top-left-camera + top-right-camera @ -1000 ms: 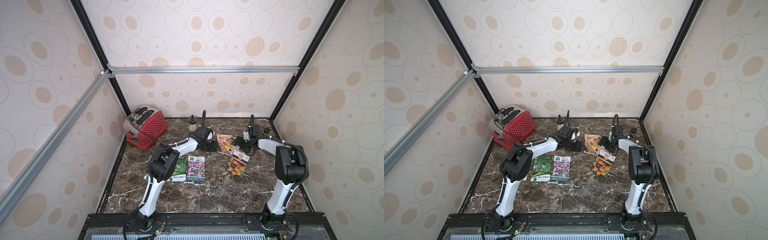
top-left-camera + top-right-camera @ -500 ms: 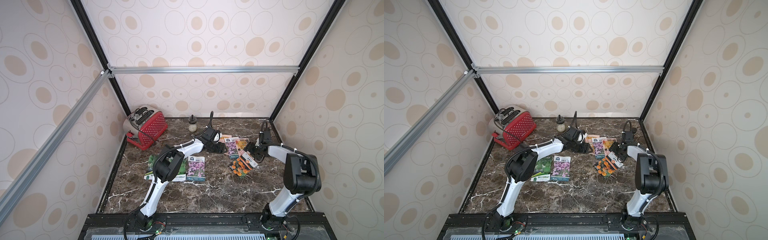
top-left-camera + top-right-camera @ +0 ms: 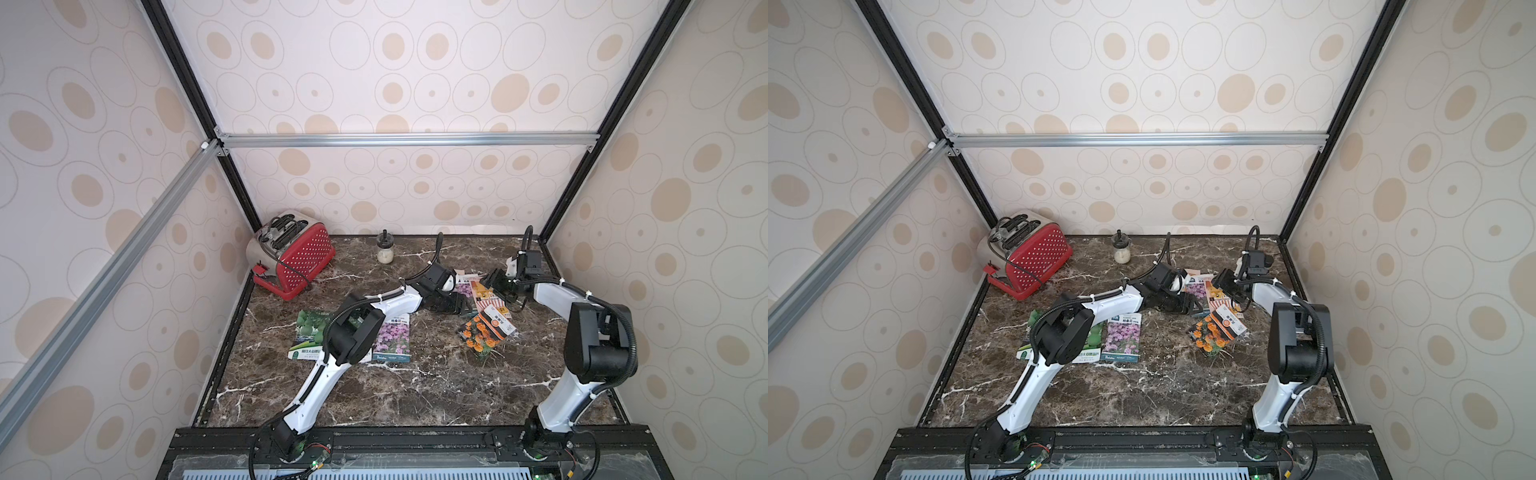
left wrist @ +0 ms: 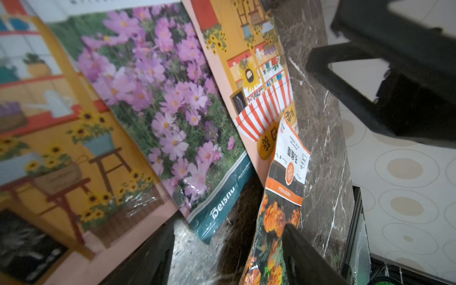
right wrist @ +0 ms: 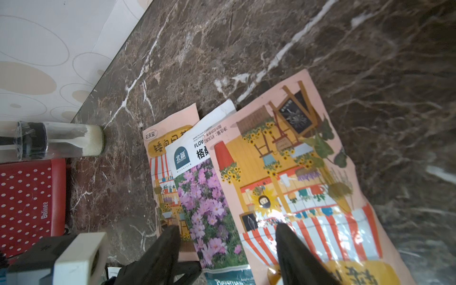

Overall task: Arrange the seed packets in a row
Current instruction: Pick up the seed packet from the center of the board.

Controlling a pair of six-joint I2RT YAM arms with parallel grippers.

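Left gripper (image 4: 228, 229): jaws apart, gripping nothing; btwn them bare marble & the teal bottom edge of a glossy purple-flower packet (image 4: 158, 98). Right gripper (image 5: 226, 227): jaws apart, low over the same pile, one fingertip (image 5: 288, 244) above the striped awning on a peach shop-front packet (image 5: 291, 172); can't tell if it touches. That packet laps over the purple-flower packet, which laps over a second shop-front packet (image 5: 162, 177). Pile sits far, right of ctr, on the dark brown marble worktop (image 3: 415, 395), w/ left gripper at its left, right gripper at its right. Just near of the pile: tilted orange-marigold packet (image 3: 484, 336), top end over the peach shop-front packet's corner. Well left & nearer: green-gourd packet (image 3: 309, 332) & a twin purple-flower packet (image 3: 392, 340), flat, just beside each other, partly under the left arm (image 3: 357, 336). Far-left corner: red white-dotted toaster (image 3: 297, 259); small glass jar w/ black lid (image 3: 384, 251) near the far wall, left of the pile.
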